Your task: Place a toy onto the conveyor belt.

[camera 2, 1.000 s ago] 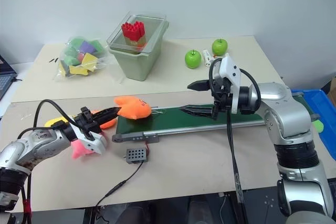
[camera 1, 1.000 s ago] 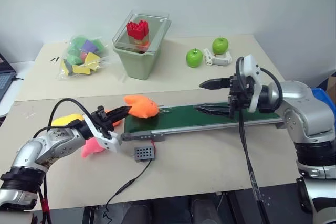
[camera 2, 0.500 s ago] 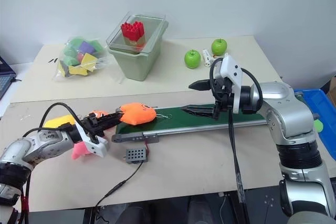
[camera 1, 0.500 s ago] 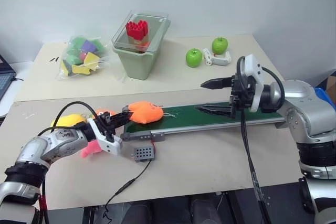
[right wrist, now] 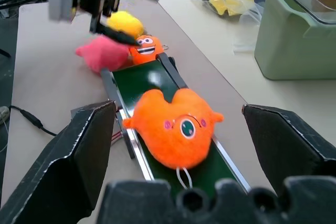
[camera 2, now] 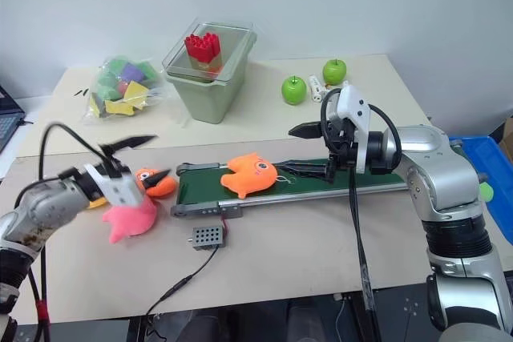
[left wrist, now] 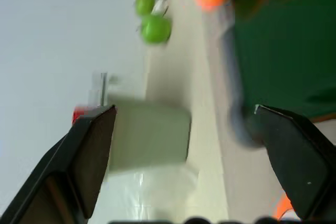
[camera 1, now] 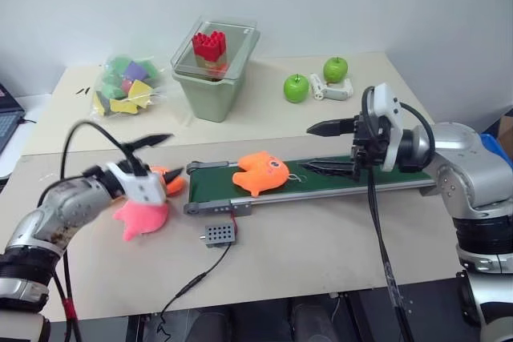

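The toy [camera 1: 260,174], a bright orange flat plush, lies on the dark green conveyor belt [camera 1: 215,183] near its left end, with nothing gripping it. My left gripper [camera 1: 164,158] is open and empty, left of the belt's end and above the table, well apart from the toy. In the left wrist view its two black fingers [left wrist: 89,156] stand wide, and the belt [left wrist: 278,56] lies beyond them. My right gripper [camera 1: 306,148] hangs open over the belt's middle, just right of the toy [right wrist: 176,129], pointing at it and not touching.
A small orange plush with a face [camera 1: 166,179] and a pink plush [camera 1: 143,218] lie below my left gripper. A grey box [camera 1: 218,234] with a cable sits before the belt. At the back stand a green bin [camera 1: 210,79], a bag of blocks [camera 1: 124,90] and two apples [camera 1: 296,87].
My left gripper let go of the toy, opened wide and drew back to the left. The toy now lies on the belt, further right. The right arm has kept still.
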